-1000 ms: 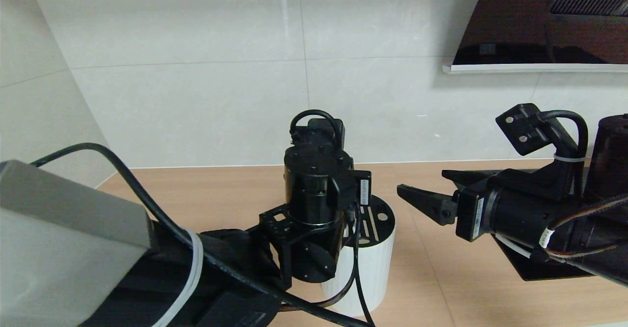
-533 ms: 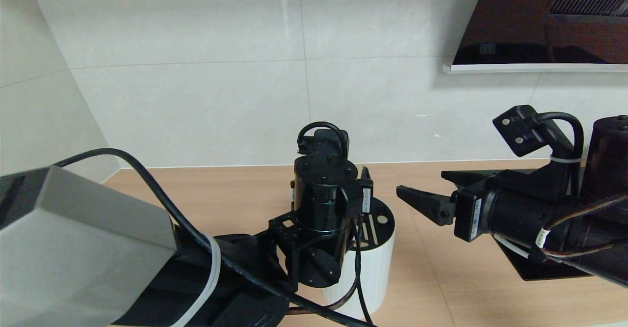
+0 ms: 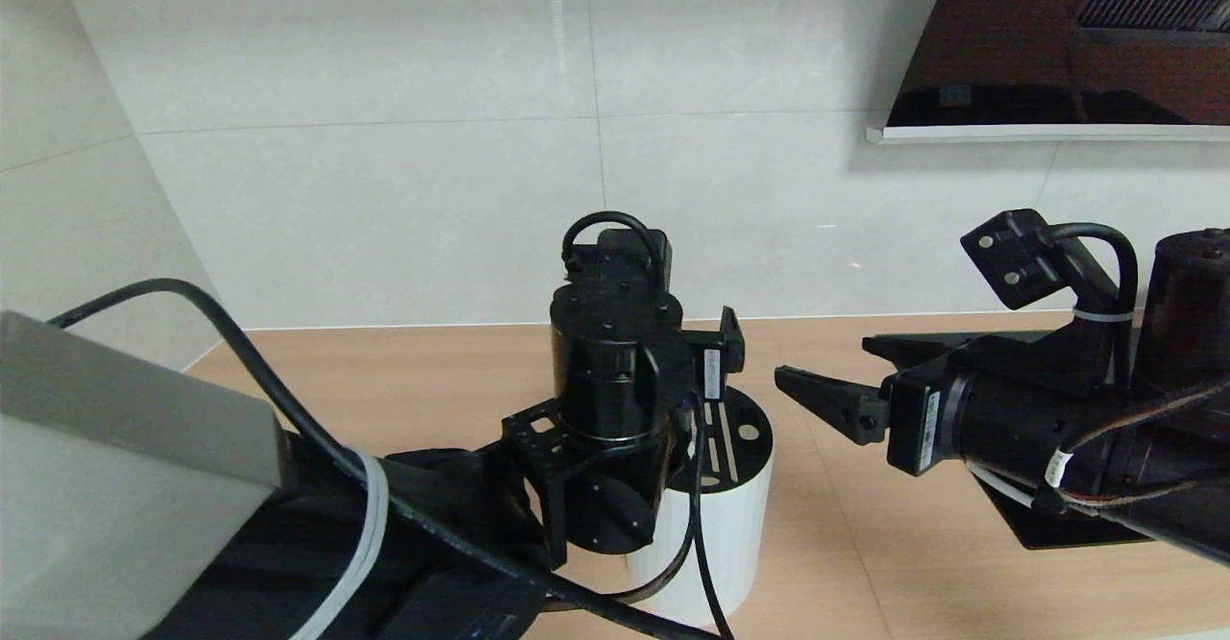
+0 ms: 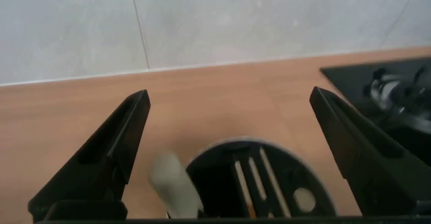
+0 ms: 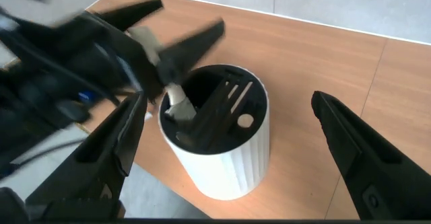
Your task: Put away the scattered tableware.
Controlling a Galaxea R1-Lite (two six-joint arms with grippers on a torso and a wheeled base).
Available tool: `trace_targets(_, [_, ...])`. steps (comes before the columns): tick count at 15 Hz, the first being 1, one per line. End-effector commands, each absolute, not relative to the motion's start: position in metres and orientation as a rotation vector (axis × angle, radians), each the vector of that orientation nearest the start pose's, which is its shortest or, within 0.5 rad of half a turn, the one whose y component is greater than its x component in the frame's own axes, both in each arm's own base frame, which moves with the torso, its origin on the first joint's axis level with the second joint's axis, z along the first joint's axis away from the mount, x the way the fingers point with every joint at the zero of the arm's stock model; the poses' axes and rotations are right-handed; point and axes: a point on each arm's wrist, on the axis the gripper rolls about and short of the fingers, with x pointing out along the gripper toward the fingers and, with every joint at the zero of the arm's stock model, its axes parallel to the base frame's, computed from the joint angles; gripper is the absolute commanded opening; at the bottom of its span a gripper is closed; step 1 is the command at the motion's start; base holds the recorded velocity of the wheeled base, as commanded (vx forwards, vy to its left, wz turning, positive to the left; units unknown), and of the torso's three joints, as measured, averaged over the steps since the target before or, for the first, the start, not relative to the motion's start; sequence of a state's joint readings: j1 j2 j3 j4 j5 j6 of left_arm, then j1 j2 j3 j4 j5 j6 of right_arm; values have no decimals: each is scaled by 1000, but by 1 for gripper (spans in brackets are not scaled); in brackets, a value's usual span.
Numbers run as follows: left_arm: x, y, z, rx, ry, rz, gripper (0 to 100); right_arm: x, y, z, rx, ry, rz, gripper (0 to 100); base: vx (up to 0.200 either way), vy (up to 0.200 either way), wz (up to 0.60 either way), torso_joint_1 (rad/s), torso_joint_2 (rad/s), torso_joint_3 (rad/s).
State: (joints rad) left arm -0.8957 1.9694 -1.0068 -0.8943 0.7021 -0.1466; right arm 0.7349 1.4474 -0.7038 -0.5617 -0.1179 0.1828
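Note:
A white ribbed utensil holder (image 3: 735, 510) with a black slotted lid (image 4: 269, 183) stands on the wooden counter. A cream utensil handle (image 4: 172, 183) sticks up out of it at the lid's edge. My left gripper (image 4: 230, 96) hangs open right above the holder, its fingers wide apart on either side of the handle and not touching it. In the right wrist view the cream handle (image 5: 176, 104) rises from the holder (image 5: 225, 150) beneath the left gripper (image 5: 188, 17). My right gripper (image 3: 817, 395) is open and holds nothing, level with the holder's top, just to its right.
A black cooktop (image 3: 1023, 515) lies flush in the counter under my right arm, and a dark range hood (image 3: 1057, 44) hangs above it. A tiled wall (image 3: 384, 188) closes the back and left. Bare counter (image 3: 384, 371) lies left of the holder.
My left wrist swung a little right and down, then came back left and rose slightly above the holder. The right gripper barely shifted.

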Motion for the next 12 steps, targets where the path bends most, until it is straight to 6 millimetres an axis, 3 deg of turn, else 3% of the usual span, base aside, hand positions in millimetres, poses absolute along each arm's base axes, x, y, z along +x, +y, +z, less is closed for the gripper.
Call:
trace_targets(1, [230, -264, 213, -181, -21, -200, 100, 182, 161, 217, 101, 220, 596, 100, 0, 0, 0, 0, 0, 0])
trace_targets(4, [194, -219, 277, -282, -153, -231, 100, 176, 155, 227, 104, 176, 596, 100, 0, 0, 0, 0, 0, 0])
trace_targets(5, [192, -217, 278, -281, -155, -233, 100, 176, 155, 227, 105, 175, 596, 100, 0, 0, 0, 0, 0, 0])
trace_targets(6, [162, -179, 301, -306, -217, -314, 100, 171, 144, 230, 85, 141, 539, 100, 0, 0, 0, 0, 0, 0])
trace_targets(8, [144, -128, 303, -296, -266, -324, 100, 150, 124, 223, 22, 119, 483, 100, 0, 0, 0, 0, 0, 0])
trace_targets(10, [131, -86, 286, -254, -262, -282, 100, 125, 90, 208, 23, 111, 413, 100, 0, 0, 0, 0, 0, 0])
trace_targets(12, [92, -50, 263, -219, -229, -246, 100, 90, 55, 192, 46, 69, 384, 100, 0, 0, 0, 0, 0, 0])
